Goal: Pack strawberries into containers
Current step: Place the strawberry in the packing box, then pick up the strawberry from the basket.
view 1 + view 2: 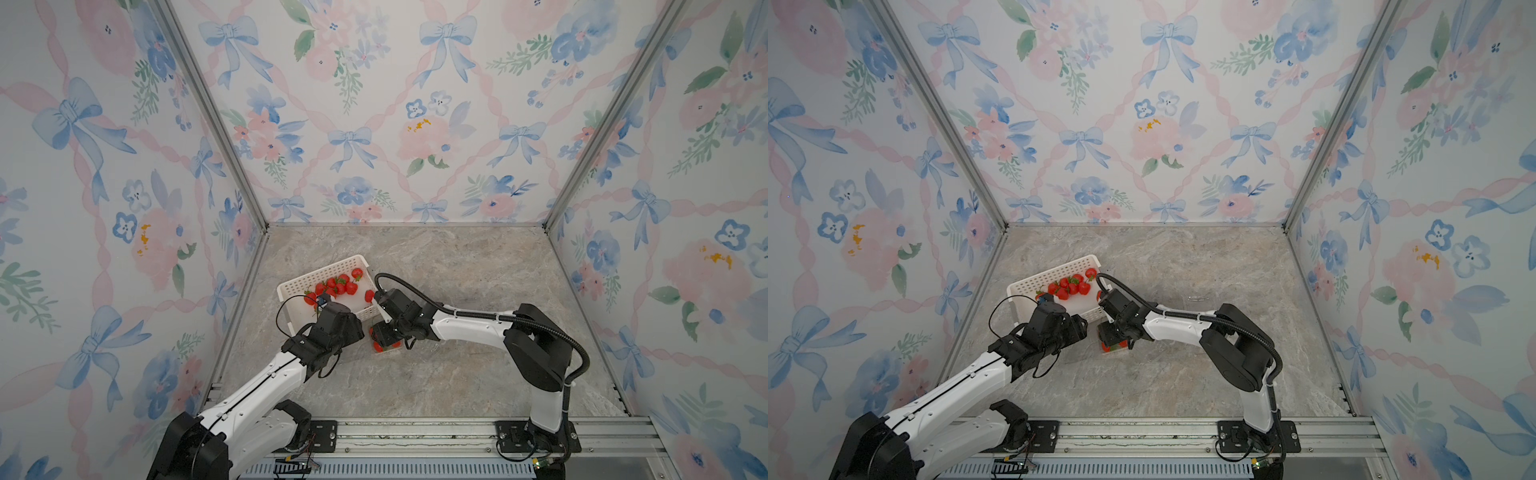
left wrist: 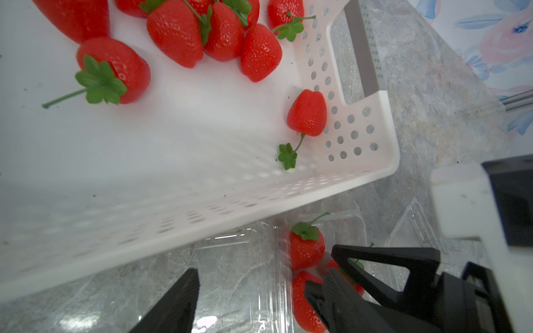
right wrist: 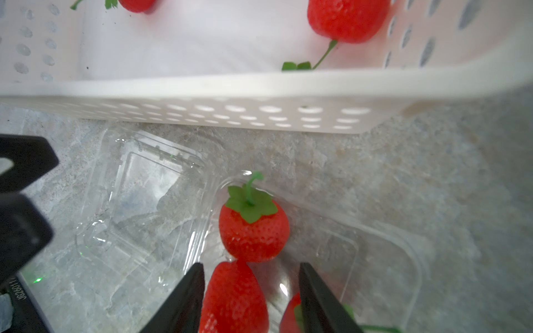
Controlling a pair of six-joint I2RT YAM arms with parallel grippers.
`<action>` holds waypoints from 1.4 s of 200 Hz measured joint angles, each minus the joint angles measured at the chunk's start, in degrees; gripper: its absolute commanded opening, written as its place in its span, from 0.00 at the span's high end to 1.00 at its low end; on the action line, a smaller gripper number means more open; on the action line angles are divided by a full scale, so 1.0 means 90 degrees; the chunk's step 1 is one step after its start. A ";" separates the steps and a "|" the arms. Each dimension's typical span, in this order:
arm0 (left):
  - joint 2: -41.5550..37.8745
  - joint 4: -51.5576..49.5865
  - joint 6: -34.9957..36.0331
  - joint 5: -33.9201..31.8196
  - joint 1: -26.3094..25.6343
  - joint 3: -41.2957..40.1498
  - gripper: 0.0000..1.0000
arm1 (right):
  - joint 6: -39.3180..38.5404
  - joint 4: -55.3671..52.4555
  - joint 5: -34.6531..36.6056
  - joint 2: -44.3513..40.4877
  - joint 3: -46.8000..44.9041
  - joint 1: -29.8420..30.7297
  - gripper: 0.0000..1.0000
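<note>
On the marble tabletop [image 1: 457, 374], three strawberries [image 3: 253, 230] lie in one clear container [image 3: 409, 253] under my unclenched right pincer [image 3: 251, 268]; my left pincer [image 2: 256, 276] gapes empty; most berries wait in the white basket [image 1: 320, 271].

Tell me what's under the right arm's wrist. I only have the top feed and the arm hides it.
Observer: The right wrist view shows a clear container there, holding at least three strawberries.
Operator: Is the right claw gripping one?
Observer: No. The right claw is open. One berry lies between its fingers, with a gap on one side.
Operator: And the left claw?
Observer: The left claw is open and holds nothing. An empty container shows between its fingers, right beside the filled one.
</note>
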 measured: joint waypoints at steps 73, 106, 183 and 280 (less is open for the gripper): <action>-0.0153 -0.0002 -0.0005 -0.0046 -0.0058 -0.0024 0.29 | -0.0005 -0.0010 0.0036 0.0000 -0.0199 0.0085 0.48; -0.0308 0.0002 -0.0002 -0.0090 -0.0058 -0.0024 0.29 | -0.0007 -0.0061 0.0053 -0.0029 -0.0289 0.0114 0.48; -0.0308 -0.0002 0.0000 -0.0248 -0.0058 -0.0019 0.28 | -0.0112 -0.0486 0.0073 -0.0255 -0.0481 0.0134 0.46; 0.0204 0.0002 0.0423 -0.0503 0.0612 0.0760 0.26 | -0.0491 -0.0886 0.0204 -0.0646 -0.0204 0.0189 0.36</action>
